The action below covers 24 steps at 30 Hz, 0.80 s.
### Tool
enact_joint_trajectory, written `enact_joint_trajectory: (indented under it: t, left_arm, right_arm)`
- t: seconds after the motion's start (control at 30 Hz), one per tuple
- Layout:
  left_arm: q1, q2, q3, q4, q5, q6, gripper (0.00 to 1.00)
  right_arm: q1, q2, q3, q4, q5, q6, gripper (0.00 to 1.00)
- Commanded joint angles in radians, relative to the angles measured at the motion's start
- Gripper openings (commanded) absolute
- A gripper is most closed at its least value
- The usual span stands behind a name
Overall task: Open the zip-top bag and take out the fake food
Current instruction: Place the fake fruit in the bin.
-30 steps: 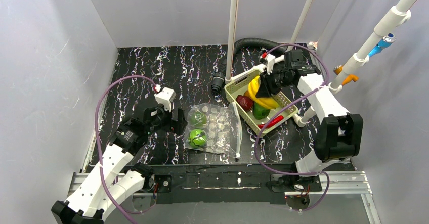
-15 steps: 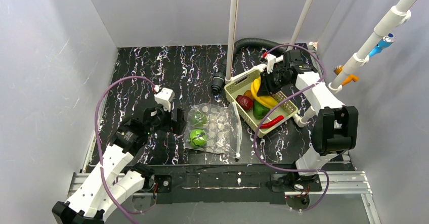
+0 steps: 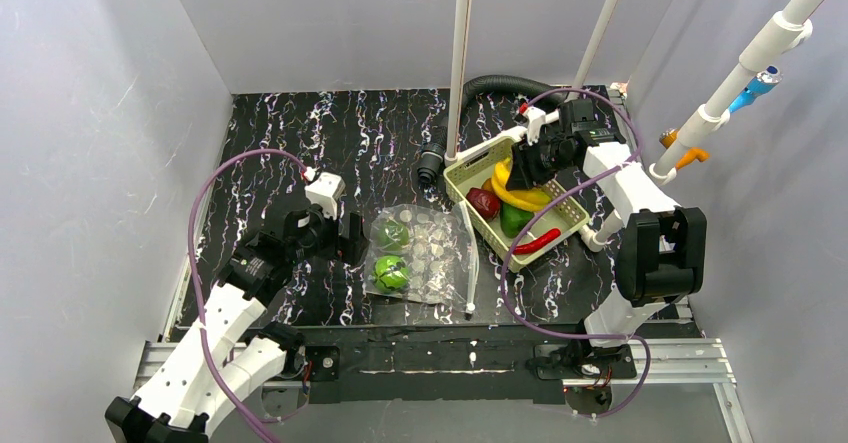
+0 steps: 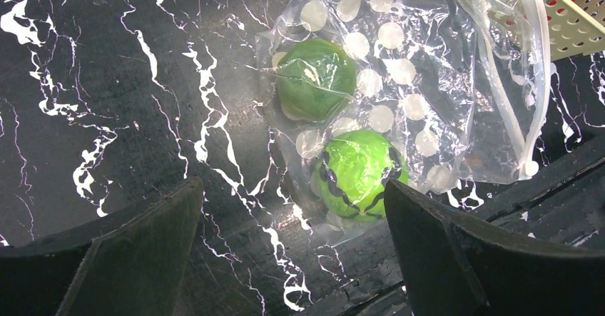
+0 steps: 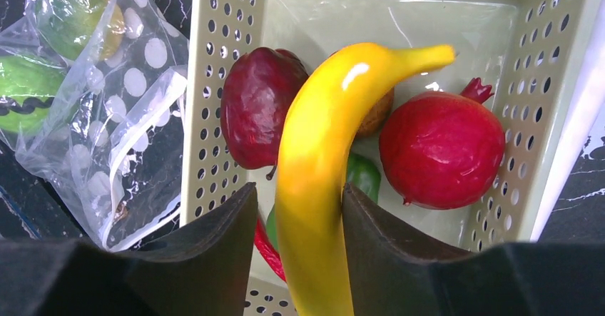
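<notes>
The zip-top bag (image 3: 420,253) (image 4: 428,80) lies flat on the black marbled table with two green round pieces (image 4: 316,78) (image 4: 359,173) inside. My left gripper (image 3: 352,241) (image 4: 292,187) stands wide open just left of the bag, holding nothing. My right gripper (image 3: 518,168) (image 5: 298,191) hangs over the pale green basket (image 3: 462,168) (image 5: 214,80). The yellow banana (image 5: 321,152) (image 3: 515,195) runs between its jaws, which have parted, with a gap on the left side. Under it lie a dark red fruit (image 5: 260,105), a red pomegranate (image 5: 442,148), a green piece (image 5: 365,175) and the red chili (image 3: 538,241).
A black corrugated hose (image 3: 480,88) curls behind the basket. A white pole (image 3: 462,53) rises at the basket's back left corner. White pipes (image 3: 740,73) cross the right side. Grey walls close in on three sides.
My right gripper has dropped a little toward the basket with the banana and its jaws have widened around it. The left arm and the bag have stayed still.
</notes>
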State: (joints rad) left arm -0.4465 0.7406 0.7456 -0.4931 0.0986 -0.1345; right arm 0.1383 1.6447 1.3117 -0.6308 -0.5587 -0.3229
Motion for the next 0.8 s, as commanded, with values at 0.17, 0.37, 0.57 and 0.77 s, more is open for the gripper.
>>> enact_joint_trajectory:
  t: [0.17, 0.37, 0.57, 0.77]
  left_arm:
    - [0.017, 0.0, -0.008, 0.023, 0.03, -0.002, 0.98]
    - [0.022, 0.001, -0.008, 0.026, 0.038, -0.004, 0.98]
    - [0.024, 0.001, -0.008, 0.026, 0.041, -0.005, 0.98]
    - [0.026, 0.002, -0.009, 0.025, 0.043, -0.006, 0.98]
  right_arm:
    - [-0.005, 0.002, -0.015, 0.029, -0.028, -0.007, 0.66]
    - [-0.003, -0.011, -0.021, 0.028, -0.025, -0.019, 0.71]
    - [-0.004, -0.046, -0.035, 0.04, -0.02, -0.025, 0.98]
    - [-0.005, -0.092, -0.053, 0.056, -0.018, -0.031, 0.98]
